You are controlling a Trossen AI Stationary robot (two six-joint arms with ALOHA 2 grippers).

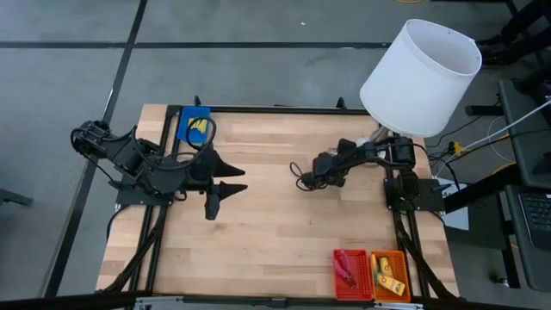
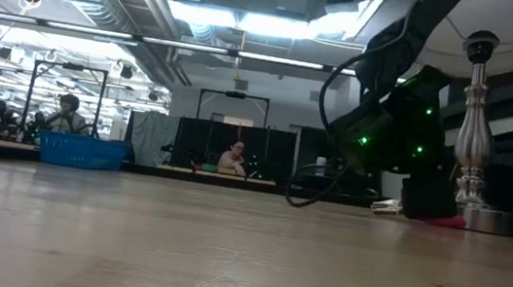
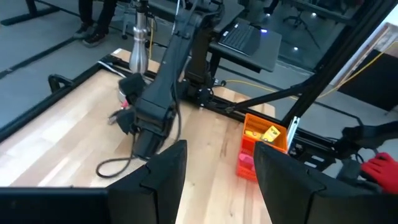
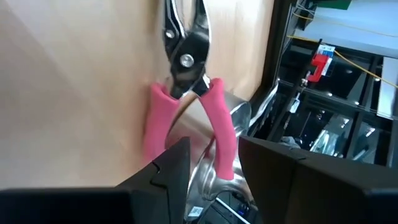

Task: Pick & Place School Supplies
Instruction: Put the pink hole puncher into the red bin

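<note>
Pink-handled pliers (image 4: pixel 186 93) lie on the wood table (image 1: pixel 275 224) by the lamp's metal base (image 4: pixel 239 121), just ahead of the right gripper (image 4: pixel 214 165), whose fingers are spread apart. Yellow packets (image 1: pixel 389 274) sit in the orange tray (image 1: pixel 388 261) at the near right corner. Over on the left side, the left gripper (image 1: pixel 231 176) hangs with its fingers spread too.

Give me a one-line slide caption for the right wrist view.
Right gripper open, fingers apart, in front of pink-handled pliers lying on the wooden table beside the lamp base.

Your left gripper (image 1: pixel 231 176) hangs over the left half of the worktop, wrist level, fingers (image 3: pixel 163 180) spread apart and pointing toward the middle. Your right gripper (image 1: pixel 301 176) is stretched inward near the centre, its fingers (image 4: pixel 169 167) parted too.
</note>
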